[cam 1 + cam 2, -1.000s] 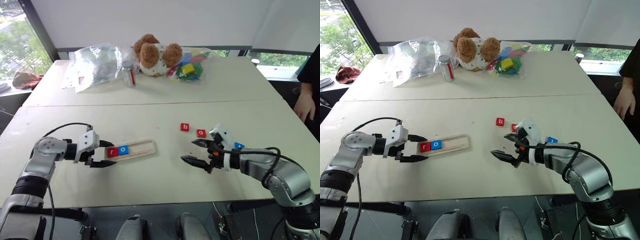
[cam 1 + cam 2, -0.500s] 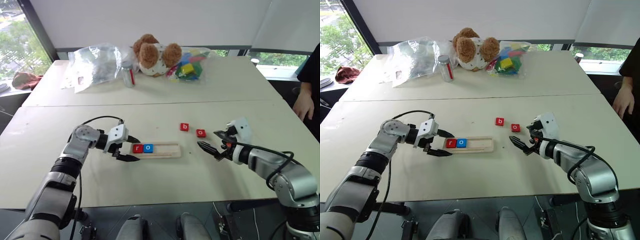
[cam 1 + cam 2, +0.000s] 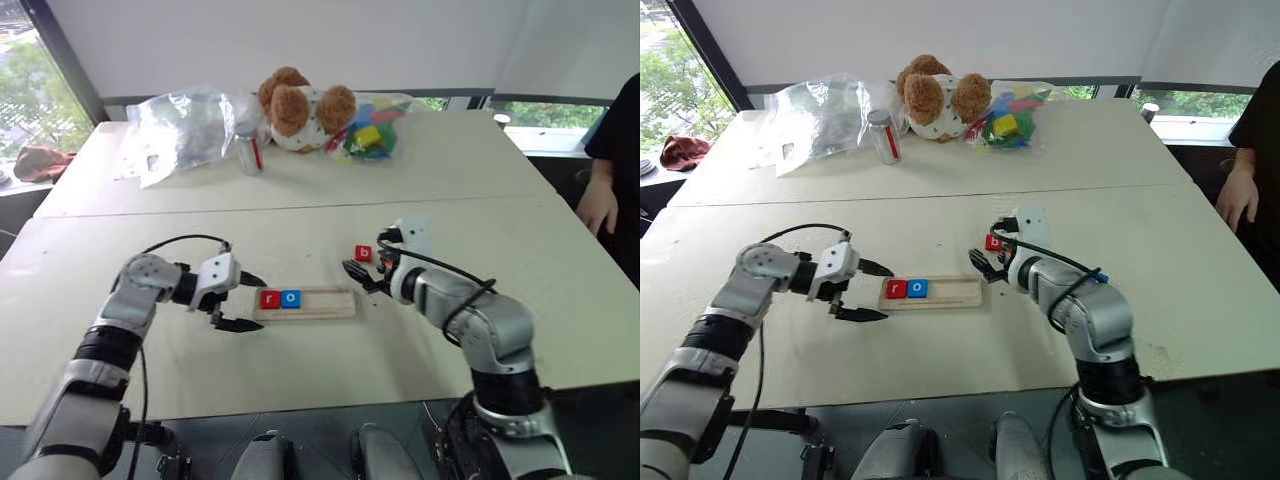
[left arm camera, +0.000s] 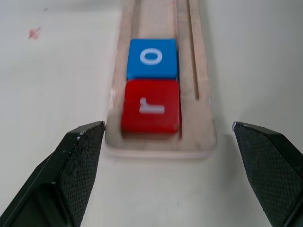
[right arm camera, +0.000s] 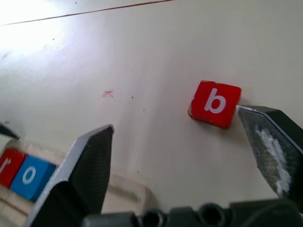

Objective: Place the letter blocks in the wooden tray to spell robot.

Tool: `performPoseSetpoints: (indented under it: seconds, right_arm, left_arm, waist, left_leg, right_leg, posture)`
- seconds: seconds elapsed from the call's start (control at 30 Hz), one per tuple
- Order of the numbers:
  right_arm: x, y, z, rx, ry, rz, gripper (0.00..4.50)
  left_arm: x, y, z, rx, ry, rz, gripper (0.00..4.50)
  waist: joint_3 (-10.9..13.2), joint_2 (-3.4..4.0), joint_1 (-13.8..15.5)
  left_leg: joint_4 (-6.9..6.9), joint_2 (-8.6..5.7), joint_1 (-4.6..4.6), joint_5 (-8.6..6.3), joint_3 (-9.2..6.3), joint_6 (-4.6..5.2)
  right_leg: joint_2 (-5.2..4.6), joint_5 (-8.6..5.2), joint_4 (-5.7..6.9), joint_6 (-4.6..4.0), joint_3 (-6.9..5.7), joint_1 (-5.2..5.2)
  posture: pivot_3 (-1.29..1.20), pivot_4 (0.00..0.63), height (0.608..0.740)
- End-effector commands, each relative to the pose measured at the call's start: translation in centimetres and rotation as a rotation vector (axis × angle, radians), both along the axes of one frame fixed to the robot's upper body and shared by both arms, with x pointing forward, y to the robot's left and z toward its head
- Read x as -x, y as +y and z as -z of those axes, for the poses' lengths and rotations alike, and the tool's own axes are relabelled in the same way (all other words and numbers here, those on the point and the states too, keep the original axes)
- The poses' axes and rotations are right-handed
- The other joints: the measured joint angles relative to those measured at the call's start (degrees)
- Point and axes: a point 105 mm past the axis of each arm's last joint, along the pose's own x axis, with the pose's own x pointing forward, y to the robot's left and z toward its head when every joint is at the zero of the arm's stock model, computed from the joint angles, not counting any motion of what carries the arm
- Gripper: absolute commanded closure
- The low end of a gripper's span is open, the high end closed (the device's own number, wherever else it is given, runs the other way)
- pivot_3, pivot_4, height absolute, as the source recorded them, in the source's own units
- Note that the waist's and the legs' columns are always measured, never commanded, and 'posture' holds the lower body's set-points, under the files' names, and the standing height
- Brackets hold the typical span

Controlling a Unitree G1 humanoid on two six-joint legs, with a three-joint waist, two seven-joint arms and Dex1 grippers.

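Pale counter point(image 3: 300, 370) carries the wooden tray point(image 3: 330, 303) with red r point(image 4: 150, 106) and blue o point(image 4: 152, 58); both grippers, left point(image 3: 238, 302) and right point(image 5: 175, 156), stand with jaws open, right beside red b point(image 5: 214, 103).

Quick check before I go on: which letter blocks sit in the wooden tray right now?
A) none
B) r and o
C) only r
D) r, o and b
B: the left wrist view shows the red r block and the blue o block side by side at one end of the wooden tray, while the red b block lies on the table beside the open right gripper.
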Motion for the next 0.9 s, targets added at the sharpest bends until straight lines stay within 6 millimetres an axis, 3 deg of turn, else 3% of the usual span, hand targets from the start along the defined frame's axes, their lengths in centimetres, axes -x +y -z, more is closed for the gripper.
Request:
performPoseSetpoints:
  seconds: [0.03,0.2,0.6,0.7,0.83,0.87,0.9]
  right_arm:
    - [-0.8,-0.3,-0.4,-0.018,0.002,0.053,0.00]
    - [-1.7,-0.3,1.2,0.006,0.061,0.074,0.00]
    - [-3.7,0.9,2.7,0.052,0.062,0.098,0.00]
    - [-3.9,1.0,3.1,0.082,0.064,0.108,0.83]
    - [-4.2,1.2,3.3,0.096,0.052,0.114,3.01]
    - [-4.3,1.2,3.0,0.095,0.037,0.119,3.34]
    - [-4.4,1.1,2.5,0.103,0.010,0.121,3.39]
  left_arm:
    - [0.1,0.6,-3.5,0.055,-0.087,-0.063,0.05]
    - [1.0,0.8,-5.5,0.123,-0.146,-0.184,0.05]
    - [2.3,1.3,-5.7,0.164,-0.168,-0.324,0.05]
    - [2.4,1.2,-5.7,0.162,-0.171,-0.333,0.00]
    - [2.3,1.2,-5.9,0.159,-0.181,-0.336,0.00]
    - [2.3,1.1,-5.9,0.160,-0.182,-0.332,0.00]
    - [2.3,1.0,-6.0,0.160,-0.182,-0.326,0.00]
  waist:
    - [0.00,0.00,0.43]
    - [-0.01,-0.01,0.15]
    - [-0.05,-0.07,-1.41]
    - [-0.05,-0.07,-1.44]
    - [-0.05,-0.07,-1.44]
    - [-0.05,-0.06,-1.49]
    - [-0.05,-0.06,-1.54]
  left_leg:
    - [0.00,-0.01,-0.02,0.00,-0.02,0.00]
    - [0.08,-0.11,-0.02,-0.01,0.01,0.01]
    - [0.04,-0.03,0.14,0.03,0.01,-0.05]
    - [0.01,-0.02,0.15,0.03,0.00,-0.07]
    - [-0.01,-0.02,0.15,0.03,0.00,-0.08]
    - [0.00,-0.02,0.15,0.03,0.00,-0.09]
    - [-0.02,-0.01,0.15,0.03,0.00,-0.09]
  right_leg:
    - [-0.02,0.00,-0.01,0.00,-0.01,0.00]
    - [-0.13,0.00,-0.14,0.00,0.01,0.12]
    - [-0.07,0.01,-0.05,-0.01,0.02,0.19]
    - [-0.06,0.01,-0.02,-0.01,0.01,0.17]
    - [-0.07,0.01,-0.03,-0.01,0.01,0.15]
    - [-0.07,0.01,-0.03,-0.01,0.02,0.15]
    - [-0.07,0.00,-0.03,-0.01,0.02,0.14]
  posture:
    - [0.00,0.150,0.740]
    - [0.00,0.150,0.740]
    - [0.00,0.150,0.740]
    - [0.00,0.150,0.740]
    - [0.00,0.150,0.740]
    - [0.00,0.150,0.740]
    - [0.00,0.150,0.740]
